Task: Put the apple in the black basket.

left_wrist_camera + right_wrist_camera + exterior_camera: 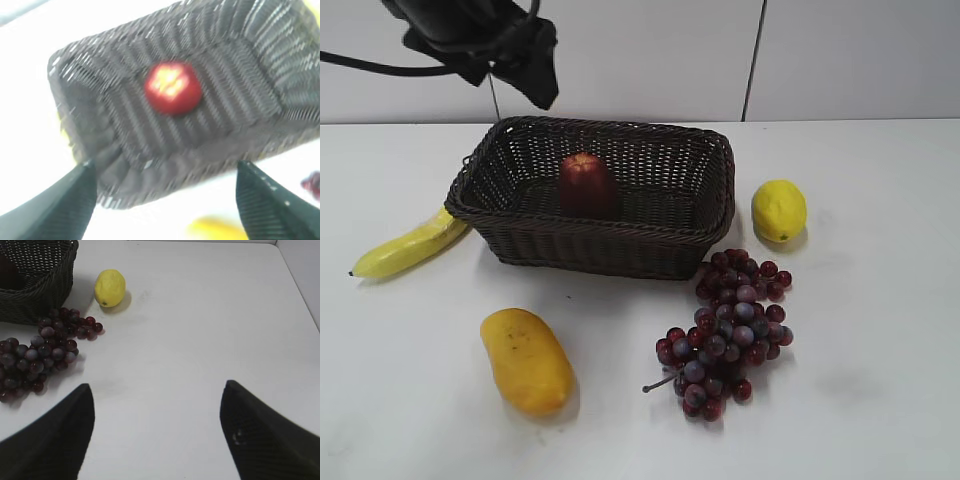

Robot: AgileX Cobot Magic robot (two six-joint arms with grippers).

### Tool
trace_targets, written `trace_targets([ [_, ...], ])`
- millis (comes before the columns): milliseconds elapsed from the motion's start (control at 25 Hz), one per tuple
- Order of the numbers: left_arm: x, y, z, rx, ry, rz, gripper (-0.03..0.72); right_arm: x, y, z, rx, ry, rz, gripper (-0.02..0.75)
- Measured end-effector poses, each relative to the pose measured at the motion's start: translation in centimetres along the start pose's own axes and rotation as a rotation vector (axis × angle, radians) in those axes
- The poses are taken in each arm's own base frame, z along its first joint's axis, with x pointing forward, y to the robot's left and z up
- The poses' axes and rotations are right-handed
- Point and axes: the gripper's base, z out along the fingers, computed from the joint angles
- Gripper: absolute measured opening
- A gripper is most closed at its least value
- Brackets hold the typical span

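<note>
Left gripper (165, 200), fingers spread wide and empty, hangs above the black basket (590, 245); the apple (586, 185) stands upright on its floor. Right gripper (155, 435) gapes over bare desk (200, 340). Good practice: lift vertically, clearing the rim.

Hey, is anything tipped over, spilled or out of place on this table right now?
Nothing stands out. The apple sits upright inside the black basket, which rests level. The banana, mango, grapes and lemon lie intact on the table around it.
</note>
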Motion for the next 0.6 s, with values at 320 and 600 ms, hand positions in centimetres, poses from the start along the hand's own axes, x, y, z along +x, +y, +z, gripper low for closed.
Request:
trace_targets([
  [320, 2.2, 4.4, -3.3, -0.067, 0.125, -0.098, 0.639, 0.0, 0.0, 0.0, 0.0, 0.0, 0.0, 0.591],
  [600, 5.3, 8.5, -5.0, -0.126, 0.144, -0.23, 0.619, 0.0, 0.0, 0.0, 0.0, 0.0, 0.0, 0.591],
])
